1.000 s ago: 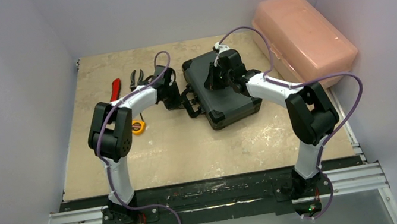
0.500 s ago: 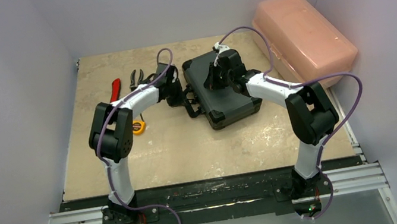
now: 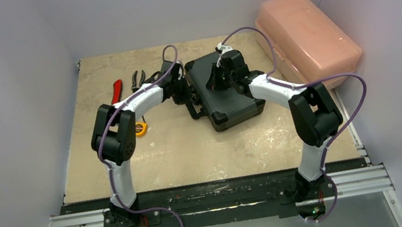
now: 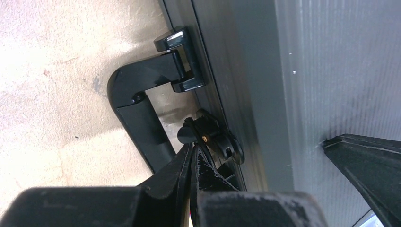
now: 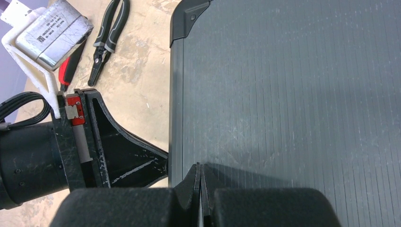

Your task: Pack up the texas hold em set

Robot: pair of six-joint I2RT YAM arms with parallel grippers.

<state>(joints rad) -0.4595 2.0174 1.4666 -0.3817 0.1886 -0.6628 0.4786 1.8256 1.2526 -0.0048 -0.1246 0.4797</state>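
Note:
The texas hold em set's black briefcase (image 3: pixel 226 94) lies closed and flat at the table's centre, handle (image 3: pixel 193 110) toward the left. Its chips, cards and other pieces are hidden. My left gripper (image 4: pixel 195 146) is shut, tips against a small black latch (image 4: pixel 213 137) on the case's handle side, just beside the handle (image 4: pixel 137 111). It shows at the case's left edge (image 3: pixel 181 86) in the top view. My right gripper (image 5: pixel 199 166) is shut, tips resting on the ribbed lid (image 5: pixel 293 94) near its left edge, over the case's far part (image 3: pixel 219 79).
A large pink plastic box (image 3: pixel 305 36) stands at the back right. Pliers (image 3: pixel 137 78) and a red-handled tool (image 3: pixel 116 90) lie left of the case, with a yellow tape measure (image 3: pixel 139 128) near the left arm's elbow. The pliers (image 5: pixel 108 40) also show in the right wrist view.
My left gripper has risen a little and shifted slightly, staying close by the handle at the case's left side. The right arm and the case have stayed put.

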